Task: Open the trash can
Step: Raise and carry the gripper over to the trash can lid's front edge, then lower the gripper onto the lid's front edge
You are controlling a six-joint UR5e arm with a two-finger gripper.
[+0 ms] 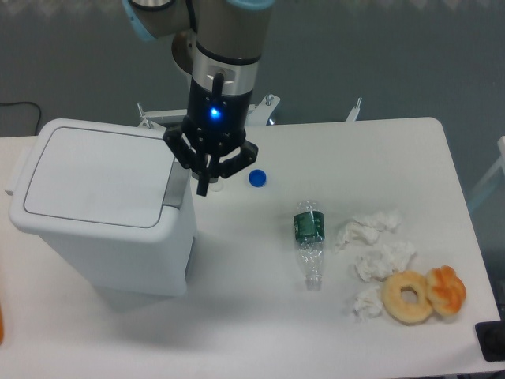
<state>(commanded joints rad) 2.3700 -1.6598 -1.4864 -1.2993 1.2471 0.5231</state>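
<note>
The trash can (95,213) is a large white boxy bin at the left of the table, its flat lid (99,175) lying closed. A grey push tab (177,185) sits on the lid's right edge. My gripper (203,188) hangs point-down just right of that tab, its black fingers drawn together with nothing between them. I cannot tell whether the tip touches the tab.
A blue bottle cap (256,178) lies right of the gripper. A clear plastic bottle (310,241) with a green label lies mid-table. Crumpled tissues (377,251) and a doughnut and a bread roll sit at the right front. The arm's white pedestal (217,95) stands behind the table.
</note>
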